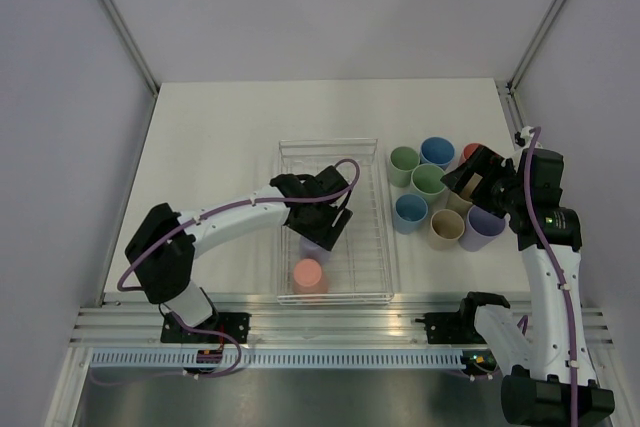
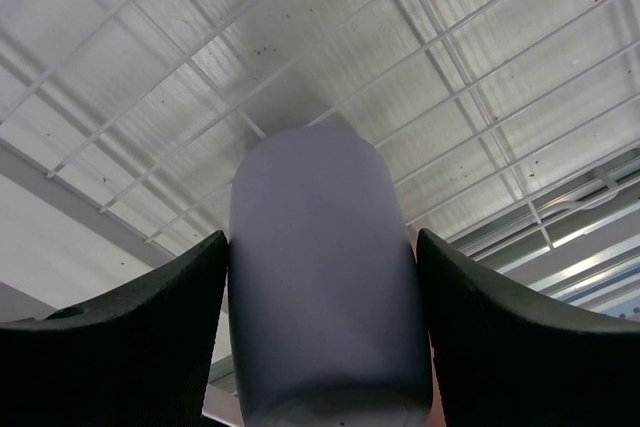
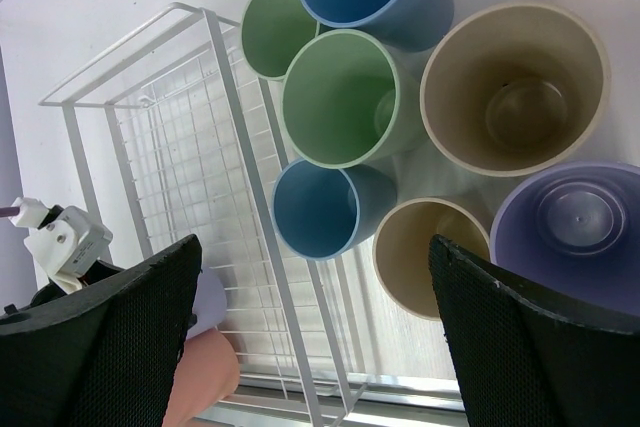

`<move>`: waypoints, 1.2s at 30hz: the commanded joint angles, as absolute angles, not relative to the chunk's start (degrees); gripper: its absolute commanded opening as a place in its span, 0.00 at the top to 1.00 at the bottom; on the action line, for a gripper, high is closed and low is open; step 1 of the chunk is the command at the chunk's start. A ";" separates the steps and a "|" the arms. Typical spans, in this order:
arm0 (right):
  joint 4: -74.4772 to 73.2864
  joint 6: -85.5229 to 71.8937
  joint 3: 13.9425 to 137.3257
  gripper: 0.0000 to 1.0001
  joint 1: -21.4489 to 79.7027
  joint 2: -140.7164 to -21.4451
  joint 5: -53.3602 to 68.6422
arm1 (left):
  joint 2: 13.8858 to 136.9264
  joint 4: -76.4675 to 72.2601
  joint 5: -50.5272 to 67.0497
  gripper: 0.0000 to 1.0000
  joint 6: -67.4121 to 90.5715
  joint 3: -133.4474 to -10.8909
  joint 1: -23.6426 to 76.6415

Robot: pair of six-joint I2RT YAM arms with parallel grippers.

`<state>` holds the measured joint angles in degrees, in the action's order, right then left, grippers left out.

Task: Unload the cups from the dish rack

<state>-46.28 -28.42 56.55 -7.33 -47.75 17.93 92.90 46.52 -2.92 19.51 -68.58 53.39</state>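
We see the left gripper (image 2: 322,237) clamped on a lavender cup (image 2: 320,307) in the dish rack's (image 2: 470,77) near half, long axis pointing at the rack floor; the right gripper (image 3: 312,242) gapes apart.

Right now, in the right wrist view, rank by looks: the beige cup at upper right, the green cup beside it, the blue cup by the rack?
1. beige cup, clearly largest.
2. green cup.
3. blue cup, smallest.
Apparent size only: the beige one may simply sit nearer the camera.
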 commanded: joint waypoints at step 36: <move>-7.82 -42.10 42.01 0.02 6.41 -45.00 55.90 | 76.72 -65.10 41.14 0.98 83.12 -34.81 31.73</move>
